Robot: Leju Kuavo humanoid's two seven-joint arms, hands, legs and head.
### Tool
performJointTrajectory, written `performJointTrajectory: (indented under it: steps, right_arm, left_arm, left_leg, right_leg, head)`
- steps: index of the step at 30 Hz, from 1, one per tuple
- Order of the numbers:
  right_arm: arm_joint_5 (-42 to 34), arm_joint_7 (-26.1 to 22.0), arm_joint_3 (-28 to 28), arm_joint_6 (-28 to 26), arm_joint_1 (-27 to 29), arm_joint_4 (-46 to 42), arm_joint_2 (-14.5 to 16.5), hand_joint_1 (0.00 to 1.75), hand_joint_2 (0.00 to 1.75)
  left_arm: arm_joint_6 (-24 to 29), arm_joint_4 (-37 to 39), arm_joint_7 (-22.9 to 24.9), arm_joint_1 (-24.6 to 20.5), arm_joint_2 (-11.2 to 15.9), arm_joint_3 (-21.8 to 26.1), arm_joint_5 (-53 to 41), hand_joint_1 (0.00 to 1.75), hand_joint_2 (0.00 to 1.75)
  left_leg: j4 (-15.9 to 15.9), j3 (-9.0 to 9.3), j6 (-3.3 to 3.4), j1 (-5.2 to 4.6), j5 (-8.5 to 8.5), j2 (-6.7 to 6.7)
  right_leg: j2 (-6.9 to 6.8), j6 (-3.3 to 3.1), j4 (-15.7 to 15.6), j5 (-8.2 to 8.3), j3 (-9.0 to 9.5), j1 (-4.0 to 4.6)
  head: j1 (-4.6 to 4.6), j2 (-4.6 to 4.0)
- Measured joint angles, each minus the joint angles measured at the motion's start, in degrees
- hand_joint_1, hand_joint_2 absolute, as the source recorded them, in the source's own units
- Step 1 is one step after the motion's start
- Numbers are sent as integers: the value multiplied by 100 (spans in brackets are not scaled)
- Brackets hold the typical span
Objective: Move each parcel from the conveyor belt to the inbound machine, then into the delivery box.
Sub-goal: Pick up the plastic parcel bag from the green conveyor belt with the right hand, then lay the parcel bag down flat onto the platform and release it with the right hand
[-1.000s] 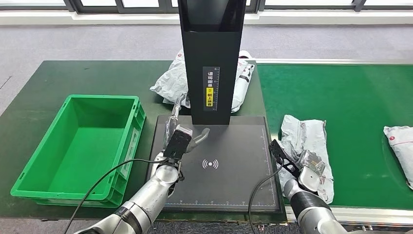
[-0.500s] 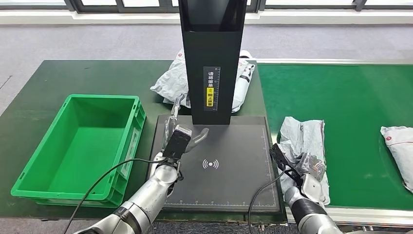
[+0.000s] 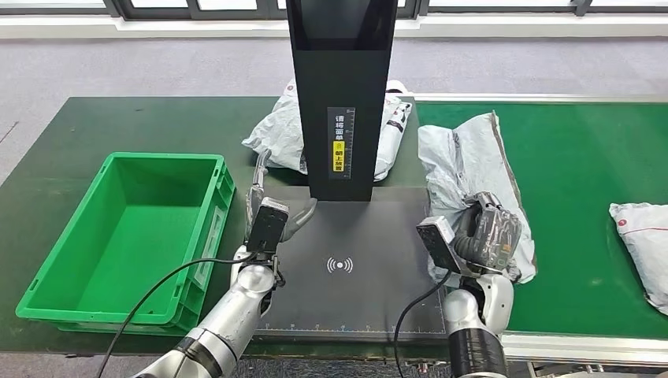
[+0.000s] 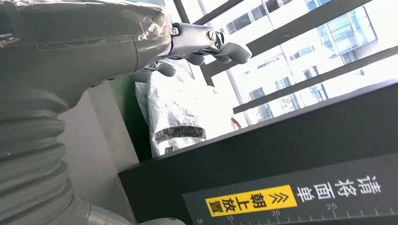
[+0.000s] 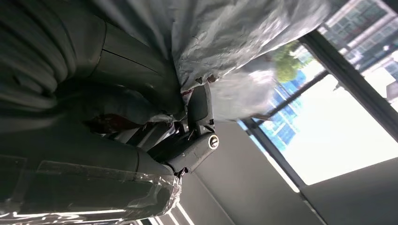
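Right hand (image 3: pixel 490 233) is gripping a grey parcel (image 3: pixel 465 153), fingers curled into its crumpled film, holding it raised at the right edge of the scanner plate (image 3: pixel 370 244) and beside the black column (image 3: pixel 341 94). Left hand (image 3: pixel 272 211) is hovering over the plate's left part with fingers (image 4: pixel 220 44) spread and holding nothing. A second parcel (image 3: pixel 277 130) is lying behind the column. A third parcel (image 3: pixel 642 236) is resting on the belt (image 3: pixel 583 157), right of the plate. A green box (image 3: pixel 126 228) is standing left of the plate.

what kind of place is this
Likely a parcel sorting station: grey parcels on a green conveyor belt, a black inbound machine with a scan pad, and a green box beside it.
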Motion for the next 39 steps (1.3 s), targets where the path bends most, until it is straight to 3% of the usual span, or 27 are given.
performJointTrajectory:
  steps: [8,14,23,24,27,28,33,39]
  right_arm:
    - [-217,808,1312,146,145,-574,23,175,175]
    - [-397,1066,2058,331,39,-539,-115,175,175]
    - [-954,1651,2914,1565,-294,-28,-373,173,175]
    - [-1014,1682,2996,1736,-277,-5,-412,149,175]
    - [-1155,1741,3239,2259,-222,44,-512,22,175]
    - [-1192,1749,3324,2443,-206,57,-541,3,175]
    - [-1374,1582,3795,3163,-156,166,-656,0,175]
    - [-1447,1514,4081,3224,-148,279,-719,0,175]
  left_arm:
    - [-168,-24,131,-182,-5,91,-101,0,175]
    - [-221,-58,175,-289,-5,93,-105,0,175]
    - [-542,-69,545,-525,13,93,-191,0,175]
    - [-576,-89,584,-526,27,93,-198,0,175]
    - [-625,-155,651,-526,66,93,-232,0,175]
    - [-639,-175,663,-526,74,93,-249,0,175]
    - [-763,-241,696,-526,86,88,-322,0,175]
    - [-799,-251,702,-526,86,87,-317,0,175]
  left_leg:
    - [1,0,-1,-1,2,2]
    - [2,-1,-1,-1,2,1]
    - [2,-2,-3,-1,4,-1]
    - [2,-3,-4,-1,4,-1]
    - [2,-4,-4,-1,4,0]
    - [2,-4,-4,-1,4,0]
    - [2,-8,-4,-1,4,0]
    - [2,-8,-4,-1,4,0]
  right_leg:
    - [3,1,0,4,0,-2]
    - [1,1,0,4,-1,-1]
    - [0,1,2,4,-4,-1]
    - [1,1,2,4,-4,-1]
    - [2,1,2,4,-6,-1]
    - [2,1,2,3,-7,-1]
    - [2,1,1,3,-10,-1]
    - [1,1,1,4,-9,-1]
  head:
    - [1,0]
    - [1,0]
    - [1,0]
    - [1,0]
    - [1,-1]
    - [1,-1]
    - [1,-1]
    - [1,-1]
